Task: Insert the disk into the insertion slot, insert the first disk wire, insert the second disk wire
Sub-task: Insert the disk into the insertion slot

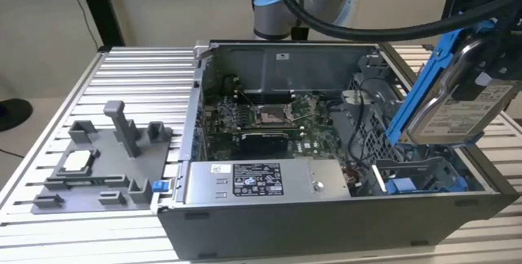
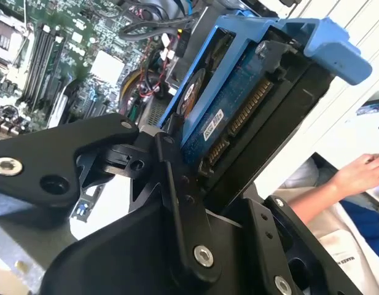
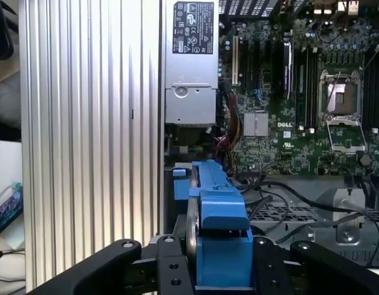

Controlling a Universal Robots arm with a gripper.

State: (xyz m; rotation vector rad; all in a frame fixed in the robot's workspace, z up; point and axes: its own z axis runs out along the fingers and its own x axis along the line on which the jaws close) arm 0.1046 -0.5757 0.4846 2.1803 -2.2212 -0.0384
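My end effector (image 1: 483, 62) is clamped on the disk (image 1: 456, 114), its two black fingers (image 3: 172, 261) pressed against the opposite flat sides of the bright blue carrier. In the first wrist view the carrier's narrow blue edge stands up between my fingers, and in the second wrist view the disk's (image 2: 223, 98) blue board and connector edge face the camera.

In the exterior view I hold the disk steeply tilted in the air at the exterior view's right, over the open computer case (image 1: 326, 224), with its white label turned outward. Its lower end hangs close above the insertion slot (image 1: 420, 178). The slot is the grey bay with blue tabs in the case's near corner on the exterior view's right. The disk is not in the slot.

Beside the slot, toward the exterior view's left, lies the grey power supply (image 1: 253, 181) with its black-and-white label, and behind it the motherboard (image 1: 261, 117). The case stands on a ribbed metal table (image 1: 139, 71), where a grey fixture tray (image 1: 98, 163) sits right beside it. A person's hand (image 2: 361, 173) shows beyond the case in the second wrist view.
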